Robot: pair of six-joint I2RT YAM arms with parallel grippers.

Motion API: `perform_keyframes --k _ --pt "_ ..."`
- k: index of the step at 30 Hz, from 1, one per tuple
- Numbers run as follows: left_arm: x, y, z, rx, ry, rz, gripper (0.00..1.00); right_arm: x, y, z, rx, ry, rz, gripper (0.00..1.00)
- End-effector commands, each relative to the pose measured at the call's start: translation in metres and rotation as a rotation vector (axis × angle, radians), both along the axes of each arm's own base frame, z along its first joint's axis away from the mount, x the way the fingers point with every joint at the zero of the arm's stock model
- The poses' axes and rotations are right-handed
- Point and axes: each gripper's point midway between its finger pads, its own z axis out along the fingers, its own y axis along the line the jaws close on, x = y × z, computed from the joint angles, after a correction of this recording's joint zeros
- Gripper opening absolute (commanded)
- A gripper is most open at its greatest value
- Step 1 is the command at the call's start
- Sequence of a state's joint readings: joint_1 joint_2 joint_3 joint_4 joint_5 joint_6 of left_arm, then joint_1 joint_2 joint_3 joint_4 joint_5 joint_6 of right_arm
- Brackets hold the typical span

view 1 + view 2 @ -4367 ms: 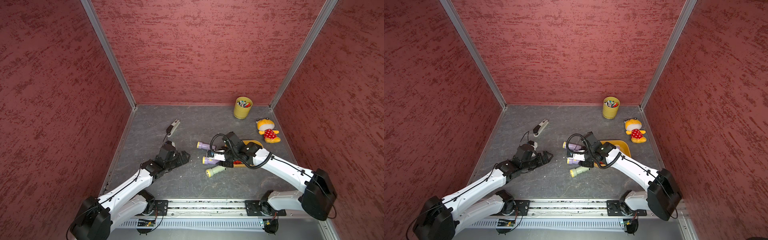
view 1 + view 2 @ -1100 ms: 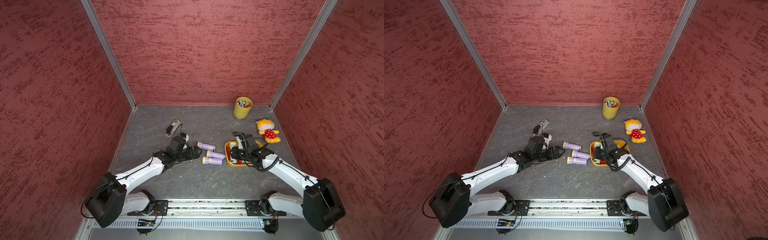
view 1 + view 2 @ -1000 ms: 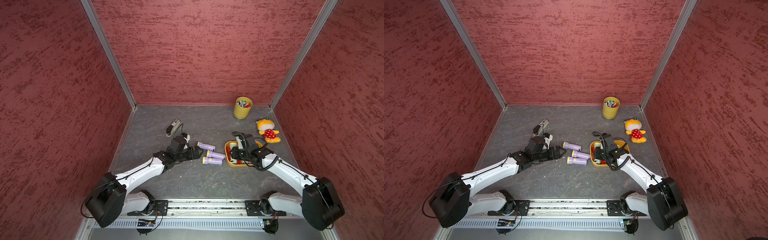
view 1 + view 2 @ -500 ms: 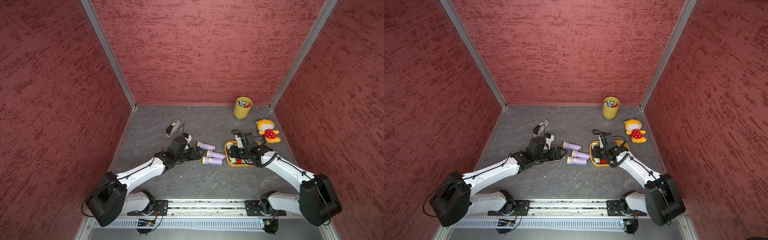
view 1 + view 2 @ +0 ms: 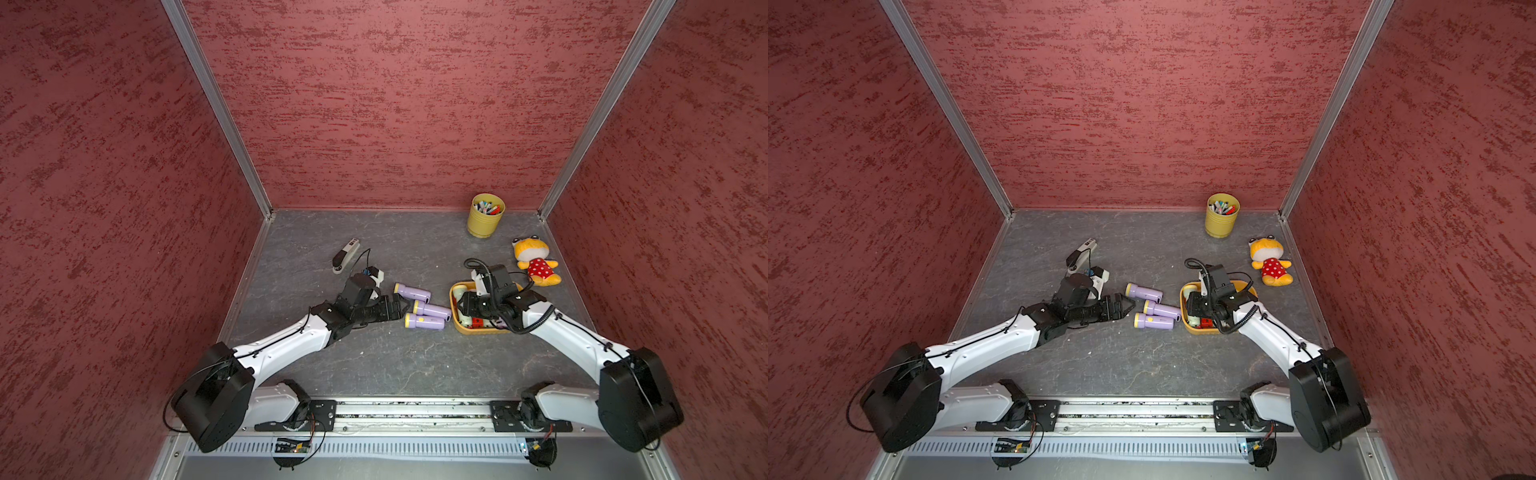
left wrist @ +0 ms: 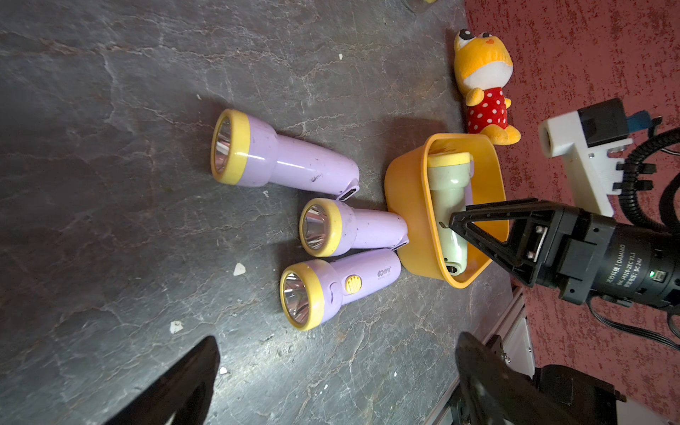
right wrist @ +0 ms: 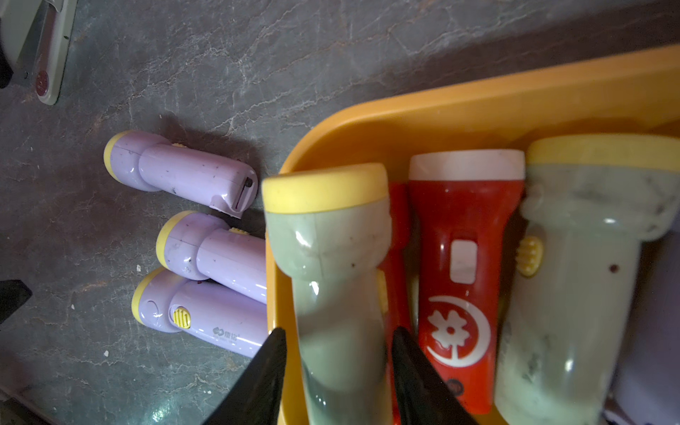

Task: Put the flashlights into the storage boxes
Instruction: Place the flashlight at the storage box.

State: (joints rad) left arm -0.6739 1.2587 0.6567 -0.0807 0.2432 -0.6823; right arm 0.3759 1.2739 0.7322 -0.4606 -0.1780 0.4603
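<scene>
Green flashlight (image 7: 331, 276) moved into tray (image 7: 478, 103); right jaws astride.

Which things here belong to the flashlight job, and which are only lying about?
For the job: four lilac flashlights, two green flashlights, two red flashlights, tray.
Lying about: pen cup, plush toy, grey device.

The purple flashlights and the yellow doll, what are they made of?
The purple flashlights look like smooth, glossy plastic: light glints off their moulded bodies, and seams show. The yellow doll is probably soft plush fabric: fuzzy, matte surface and a spotted cloth dress.
</scene>
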Motion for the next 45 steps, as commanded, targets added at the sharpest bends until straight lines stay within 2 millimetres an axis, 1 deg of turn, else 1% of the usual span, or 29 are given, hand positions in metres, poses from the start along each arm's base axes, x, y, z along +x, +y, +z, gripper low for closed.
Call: perform_keyframes --k 1,5,9,12,15,20,24,27,29,33,36,38,39,41,45 --pt "0.003 -0.006 0.006 -0.012 -0.027 -0.016 1.00 0.003 0.000 0.000 0.017 0.012 -0.026 0.51" --pt "0.004 -0.006 0.007 -0.011 -0.030 -0.013 1.00 0.004 0.001 -0.004 0.010 0.025 -0.022 0.48" --pt "0.004 -0.007 0.006 -0.011 -0.029 -0.014 1.00 0.002 0.000 -0.009 -0.002 0.045 -0.014 0.47" --pt "0.003 -0.007 0.004 -0.008 -0.025 -0.017 1.00 0.001 -0.002 -0.007 -0.014 0.046 -0.016 0.38" --pt "0.002 -0.007 0.001 -0.005 -0.021 -0.019 1.00 -0.002 -0.010 -0.002 -0.049 0.043 -0.035 0.35" --pt "0.002 -0.008 0.000 -0.005 -0.020 -0.020 1.00 -0.007 -0.026 0.004 -0.126 0.038 -0.047 0.35" --pt "0.002 -0.010 -0.001 -0.004 -0.018 -0.024 1.00 -0.008 -0.028 0.000 -0.162 0.062 -0.018 0.36" --pt "0.002 -0.010 -0.001 -0.003 -0.019 -0.024 1.00 -0.004 -0.025 -0.001 -0.152 0.062 -0.006 0.41" --pt "0.002 -0.009 -0.001 -0.002 -0.020 -0.022 1.00 -0.001 -0.022 0.001 -0.145 0.049 0.001 0.49" --pt "0.002 -0.010 0.000 0.000 -0.021 -0.024 1.00 -0.001 -0.028 0.001 -0.176 0.051 -0.008 0.51" --pt "0.002 -0.009 0.000 0.002 -0.021 -0.024 1.00 -0.003 -0.030 -0.003 -0.192 0.067 -0.007 0.47" --pt "0.002 -0.009 0.000 0.001 -0.022 -0.023 1.00 -0.003 -0.033 -0.007 -0.209 0.079 -0.012 0.40" --pt "0.001 -0.009 -0.001 0.003 -0.019 -0.024 1.00 -0.003 -0.035 -0.009 -0.220 0.085 -0.017 0.38" --pt "0.002 -0.008 0.000 0.004 -0.023 -0.021 1.00 -0.002 -0.038 -0.012 -0.241 0.094 -0.026 0.36" --pt "0.002 -0.008 -0.001 0.005 -0.021 -0.019 1.00 -0.001 -0.041 -0.018 -0.273 0.115 -0.027 0.36"
